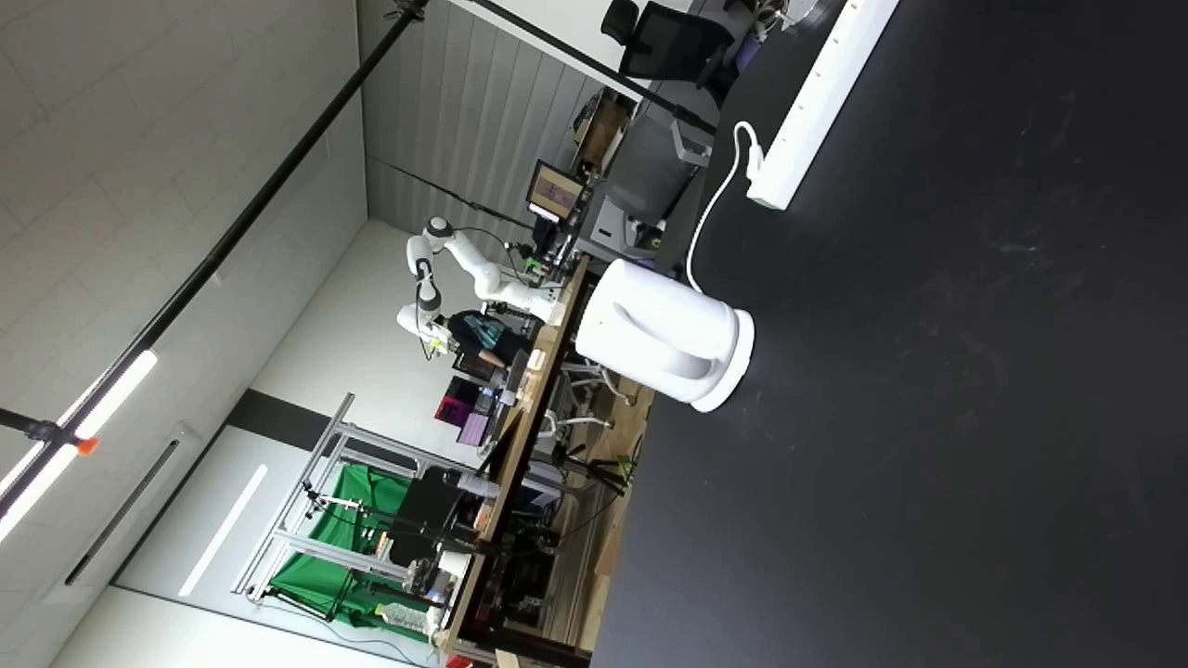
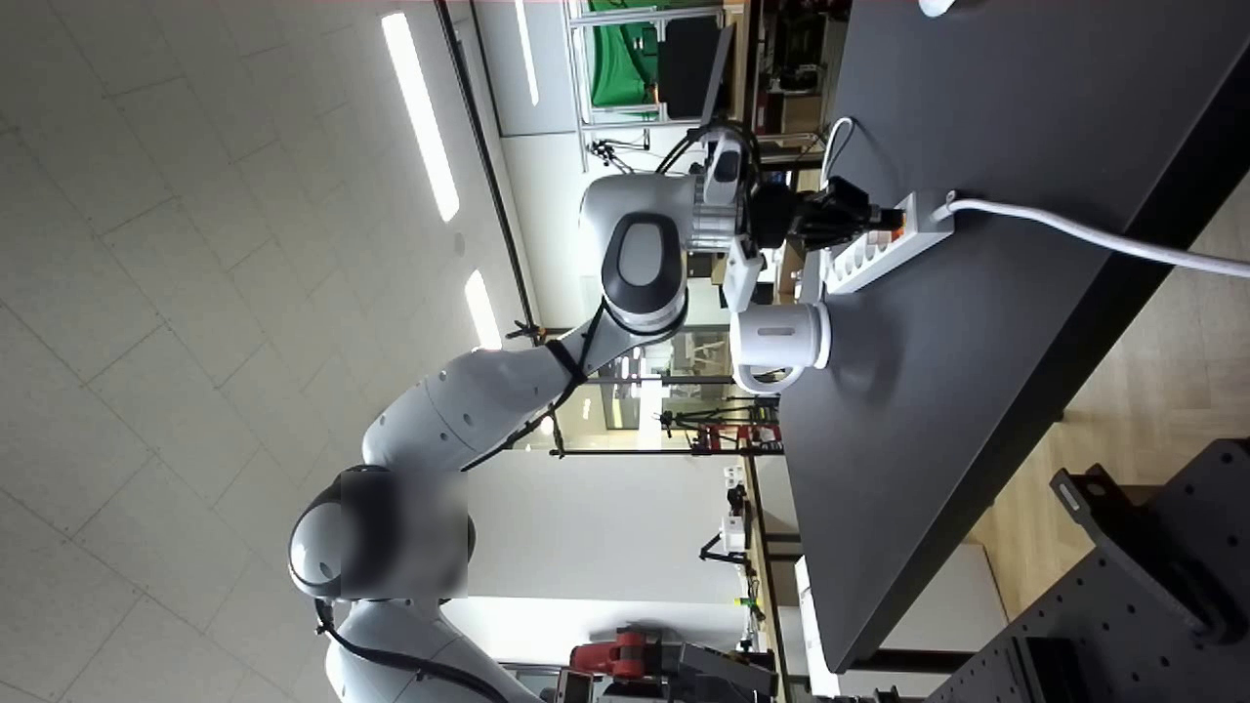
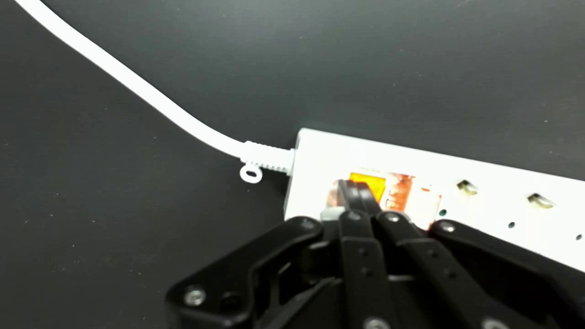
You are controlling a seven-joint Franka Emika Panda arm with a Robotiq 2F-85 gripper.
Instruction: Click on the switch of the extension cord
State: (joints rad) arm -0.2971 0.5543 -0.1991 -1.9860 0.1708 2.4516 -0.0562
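Note:
The extension cord is a long white power strip [image 3: 329, 146] on the black table in the wrist view. It also shows in both exterior views [image 1: 826, 93] [image 2: 896, 256]. Its orange lit switch [image 3: 374, 184] is near the end where the thick white cable [image 3: 137, 87] enters. My gripper [image 3: 355, 187] is shut, its two black fingertips together with nothing between them. The fingertips cover part of the switch in the wrist view. In an exterior view the gripper [image 2: 891, 219] points down at the switch end; I cannot tell whether it touches the switch.
A white kettle-like appliance [image 1: 659, 334] stands on the black table [image 1: 928, 417], and it shows in an exterior view [image 2: 776, 337] beyond the strip. The strip's cable [image 2: 1074, 229] runs over the table edge. A dark perforated metal frame [image 2: 1123, 586] stands beside the table.

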